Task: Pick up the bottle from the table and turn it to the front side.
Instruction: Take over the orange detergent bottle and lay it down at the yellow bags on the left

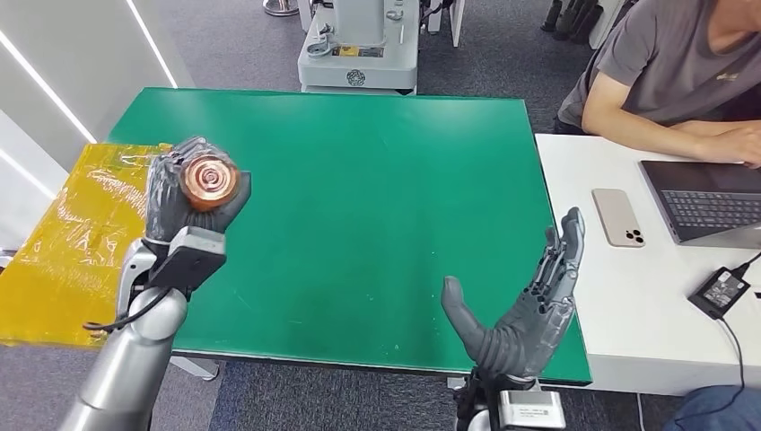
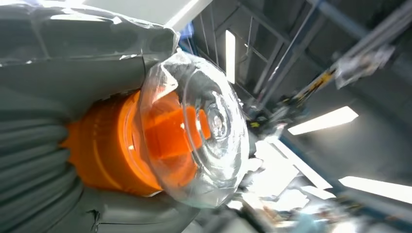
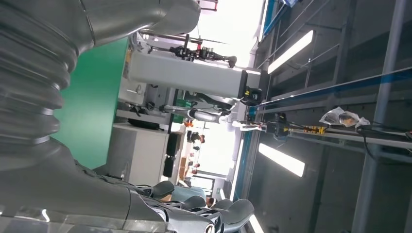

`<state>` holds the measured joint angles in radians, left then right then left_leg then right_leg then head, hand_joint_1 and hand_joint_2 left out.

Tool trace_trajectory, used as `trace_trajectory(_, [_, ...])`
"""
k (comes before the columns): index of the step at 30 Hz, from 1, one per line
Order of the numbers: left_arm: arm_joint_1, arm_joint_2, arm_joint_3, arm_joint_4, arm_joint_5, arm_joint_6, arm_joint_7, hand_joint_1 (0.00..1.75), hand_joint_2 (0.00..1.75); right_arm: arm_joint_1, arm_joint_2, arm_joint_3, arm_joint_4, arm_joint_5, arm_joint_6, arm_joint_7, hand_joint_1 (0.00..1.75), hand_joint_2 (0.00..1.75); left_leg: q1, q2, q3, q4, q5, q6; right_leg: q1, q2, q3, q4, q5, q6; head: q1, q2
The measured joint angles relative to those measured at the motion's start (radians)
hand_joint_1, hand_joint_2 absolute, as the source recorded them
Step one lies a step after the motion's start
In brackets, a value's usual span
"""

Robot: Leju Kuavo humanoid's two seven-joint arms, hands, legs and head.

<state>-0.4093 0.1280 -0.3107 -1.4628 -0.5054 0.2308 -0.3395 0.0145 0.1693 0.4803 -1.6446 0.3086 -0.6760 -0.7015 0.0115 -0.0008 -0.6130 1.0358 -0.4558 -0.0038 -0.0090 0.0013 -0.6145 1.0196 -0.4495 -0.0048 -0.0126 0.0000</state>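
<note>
Orange and clear plastic make up the bottle (image 1: pixel 208 182), which sits in the grasp of the left hand (image 1: pixel 184 199), lifted above the left edge of the green table (image 1: pixel 377 197). From the head view one round end faces the camera, showing concentric rings with a coppery sheen. The left wrist view shows that end (image 2: pixel 194 131) as a glossy transparent dome with an orange ribbed body behind it, pressed between the thick grey thumb and the darker ribbed fingers (image 2: pixel 34 165). Those dark fingers wrap around the bottle's sides, so the bottle lies inside the palm, well clear of the table's matte surface. The right hand (image 1: pixel 525 301) hovers over the table's near right corner, released, palm turned inward, fingers straight and apart, holding nothing. Crinkled yellow film (image 1: pixel 76 233) lies on the left part of the table. On the adjoining white table (image 1: pixel 619 296) rest a phone (image 1: pixel 618 216), a laptop (image 1: pixel 709 199) and a black power adapter (image 1: pixel 721 292), with a seated person (image 1: pixel 673 72) behind them
</note>
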Motion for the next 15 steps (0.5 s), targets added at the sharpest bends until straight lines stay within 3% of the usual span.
trace_trajectory(5, [-0.072, 0.092, -0.017, 0.156, -0.164, 0.037, 0.054, 1.75, 1.75, -0.002, -0.001, 0.008, 0.01, -0.013, 0.0, 0.0, 0.0, 1.75, 0.0, 0.002, 0.001, 0.0, 0.0, -0.001, 0.0, 0.003, -0.001, 0.001, 0.001, -0.001, 0.0, 0.0])
trace_trajectory(15, [-0.06, 0.218, -0.041, 0.32, -0.375, 0.121, 0.146, 1.75, 1.75, -0.006, -0.004, 0.021, 0.02, -0.031, 0.0, 0.0, 0.0, 1.75, 0.0, 0.002, 0.0, -0.002, 0.0, -0.001, 0.0, 0.002, -0.002, 0.001, 0.0, -0.002, 0.0, 0.0])
